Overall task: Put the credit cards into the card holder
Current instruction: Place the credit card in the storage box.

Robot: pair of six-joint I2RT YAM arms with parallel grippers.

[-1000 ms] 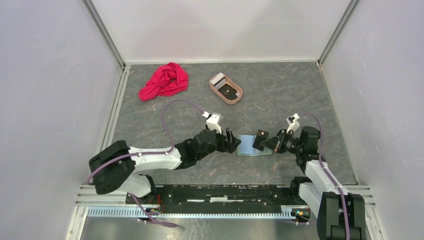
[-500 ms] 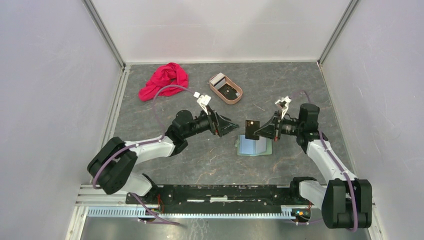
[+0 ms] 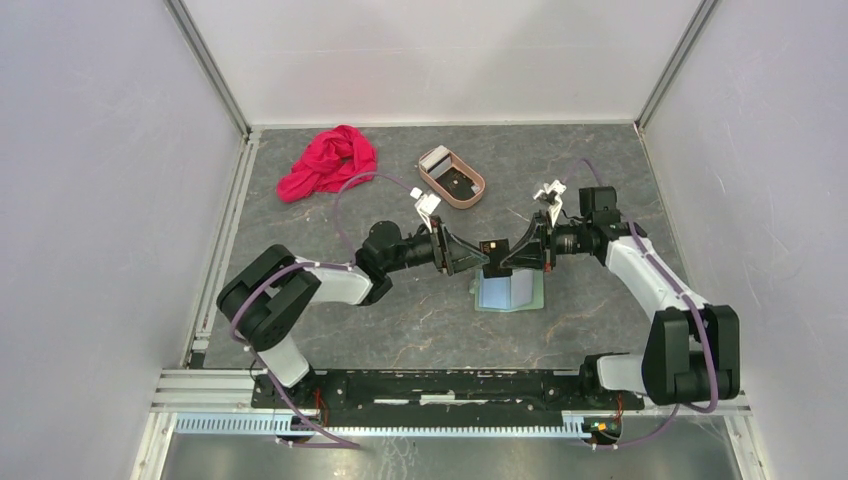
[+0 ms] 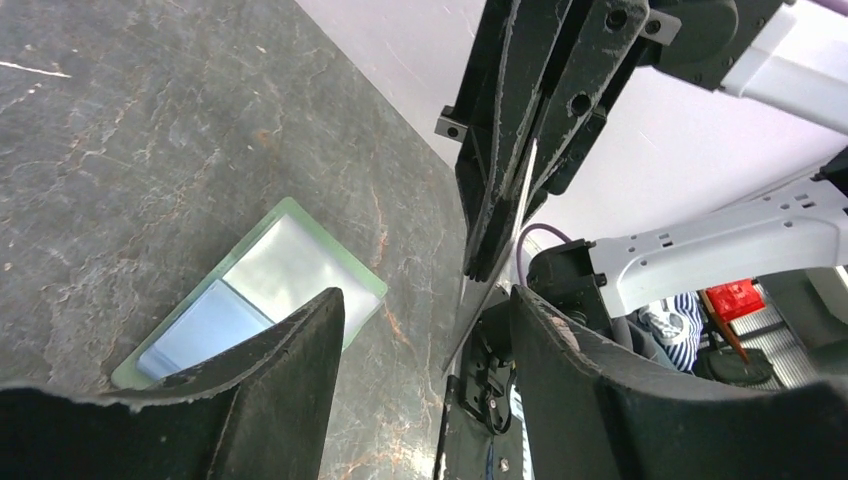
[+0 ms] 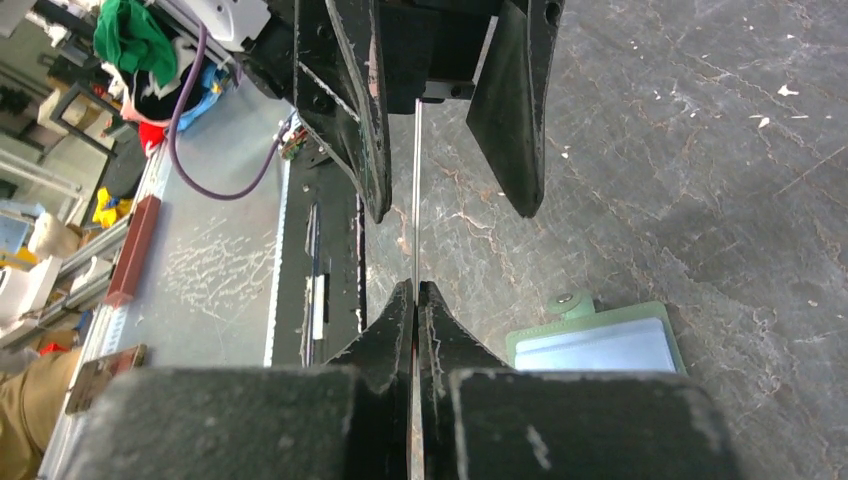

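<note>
Red cloth (image 3: 328, 160) lies far off up-left of the card holder (image 3: 510, 292), and the tray (image 3: 480, 184) sits beyond it. The holder's flat open on the table. Above its left edge, left gripper (image 3: 468, 257), jaws apart, straddles a dark card (image 3: 493, 246). Right gripper (image 3: 503, 254) is clamped tight on that card.

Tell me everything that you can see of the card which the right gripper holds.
The card is thin and stiff, dark in the top view, a pale line edge-on in both wrist views. It is held in the air with a broad side turned up, near the open card holder. The right gripper is shut on one end; the open left gripper straddles the other, gaps on both sides.
</note>
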